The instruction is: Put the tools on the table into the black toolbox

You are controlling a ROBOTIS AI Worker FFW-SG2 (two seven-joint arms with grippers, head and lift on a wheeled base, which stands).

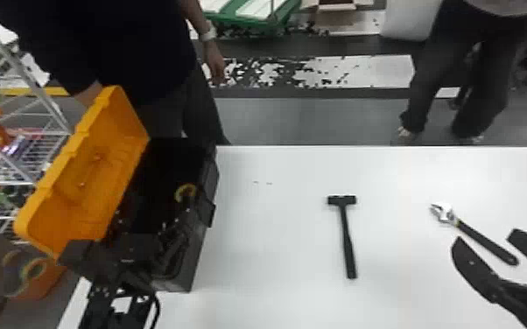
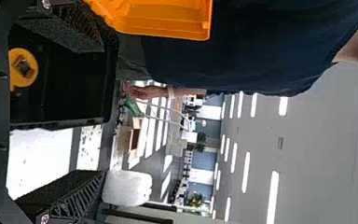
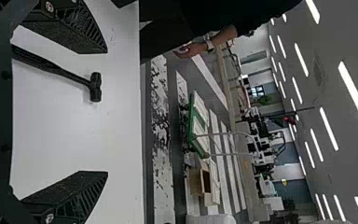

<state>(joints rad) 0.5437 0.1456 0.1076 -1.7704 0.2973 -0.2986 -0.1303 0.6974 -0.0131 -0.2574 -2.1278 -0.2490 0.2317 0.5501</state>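
Black-handled wrench (image 1: pixel 477 235) shows between the right gripper's (image 1: pixel 485 236) parted jaws toward the worktop's (image 1: pixel 275 245) right edge. Left gripper's (image 1: pixel 124 249) jaws stand apart at the toolbox (image 1: pixel 202 218).

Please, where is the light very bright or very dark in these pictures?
Head view: table bright white, toolbox very dark inside; left wrist view: ceiling lights glow as white strips; right wrist view: similar strips, faint shadow by hammer.

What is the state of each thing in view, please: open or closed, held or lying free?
Black toolbox: open
Orange lid: raised
Yellow item: inside the toolbox
Hammer: lying on the table, not held
Adjustable wrench: lying on the table, not held
Left gripper: jaws open
Right gripper: jaws open
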